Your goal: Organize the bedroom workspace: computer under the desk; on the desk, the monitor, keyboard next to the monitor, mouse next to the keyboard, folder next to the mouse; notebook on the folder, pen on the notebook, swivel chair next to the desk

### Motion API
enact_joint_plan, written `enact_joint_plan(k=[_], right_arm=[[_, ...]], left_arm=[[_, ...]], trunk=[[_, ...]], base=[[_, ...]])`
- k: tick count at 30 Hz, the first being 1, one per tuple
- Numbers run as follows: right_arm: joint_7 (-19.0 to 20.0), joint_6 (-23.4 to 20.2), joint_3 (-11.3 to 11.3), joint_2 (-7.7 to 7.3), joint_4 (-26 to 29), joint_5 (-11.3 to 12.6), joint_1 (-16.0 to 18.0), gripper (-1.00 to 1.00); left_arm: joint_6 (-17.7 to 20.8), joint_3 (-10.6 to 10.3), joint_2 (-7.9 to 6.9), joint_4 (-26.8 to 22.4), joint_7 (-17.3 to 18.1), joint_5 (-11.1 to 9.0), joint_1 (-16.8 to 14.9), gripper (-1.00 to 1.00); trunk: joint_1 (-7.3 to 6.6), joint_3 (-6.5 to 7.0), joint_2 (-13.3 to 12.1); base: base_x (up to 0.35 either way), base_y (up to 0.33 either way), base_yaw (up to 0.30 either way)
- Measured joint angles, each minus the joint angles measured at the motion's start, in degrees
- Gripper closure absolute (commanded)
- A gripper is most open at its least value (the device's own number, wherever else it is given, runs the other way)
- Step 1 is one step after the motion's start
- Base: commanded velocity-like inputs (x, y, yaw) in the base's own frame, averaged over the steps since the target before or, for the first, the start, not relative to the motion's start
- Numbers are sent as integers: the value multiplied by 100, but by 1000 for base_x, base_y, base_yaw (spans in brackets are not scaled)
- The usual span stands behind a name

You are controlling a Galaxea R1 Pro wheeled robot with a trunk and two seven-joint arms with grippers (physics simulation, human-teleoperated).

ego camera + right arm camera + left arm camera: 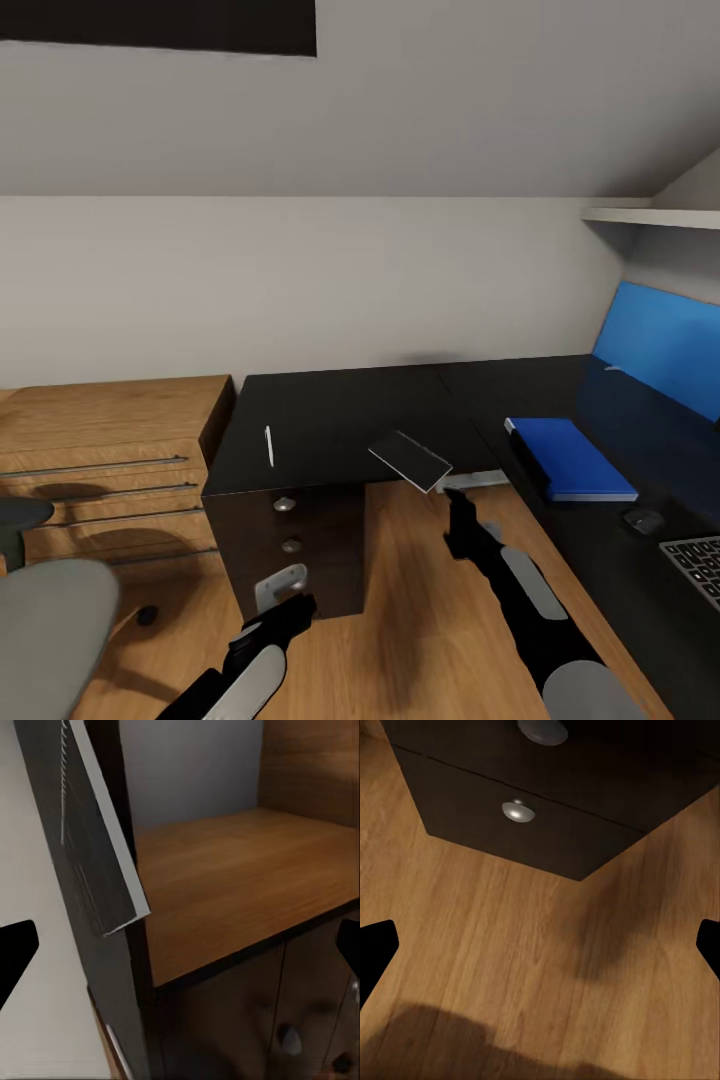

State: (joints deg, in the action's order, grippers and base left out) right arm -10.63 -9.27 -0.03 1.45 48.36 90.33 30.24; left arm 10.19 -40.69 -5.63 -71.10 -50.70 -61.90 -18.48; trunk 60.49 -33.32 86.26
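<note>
Right end effector (458, 497) is up at the worktop (340, 410) edge; the notebook (410, 460) hangs tilted over that edge just above it, but I can't tell if it's gripped. Left end effector (283, 590) hangs released beside the drawer unit (295, 545). Pen (268, 445) lies further left; folder (570, 458), mouse (643, 520) and keyboard (697, 566) sit to the right.

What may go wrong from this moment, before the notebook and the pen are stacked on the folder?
1. The notebook juts over the edge of the desk, and the right gripper, jaws open, is just below it. A nudge may tip it onto the floor.
2. The pen is thin and lies flat on the glossy top. It may roll away or slip from the jaws.
</note>
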Motion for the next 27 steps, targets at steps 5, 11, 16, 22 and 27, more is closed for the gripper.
enact_joint_plan(k=[5, 11, 16, 22, 27], right_arm=[[139, -103, -26, 5, -69, 121, 5, -100], [381, -117, -48, -5, -58, 131, 6, -100], [480, -137, -28, 27, 103, 38, 4, -100], [384, -93, -87, -20, 50, 43, 21, -100], [379, -99, -90, -39, 30, 48, 23, -100]], left_arm=[[2, 97, -11, -16, -2, -3, 0, -100], [2, 100, -11, -18, 5, -4, 0, -100], [2, 71, 78, 136, -10, -1, 0, -100], [2, 59, 93, 170, -18, 23, 0, -100], [-5, 57, 93, 175, -19, 36, 0, -100]], trunk=[[87, -71, 159], [219, -179, 400], [219, -179, 400], [219, -179, 400], [219, -179, 400]], base=[[0, 0, 0], [0, 0, 0], [0, 0, 0], [0, 0, 0], [6, 0, 0]])
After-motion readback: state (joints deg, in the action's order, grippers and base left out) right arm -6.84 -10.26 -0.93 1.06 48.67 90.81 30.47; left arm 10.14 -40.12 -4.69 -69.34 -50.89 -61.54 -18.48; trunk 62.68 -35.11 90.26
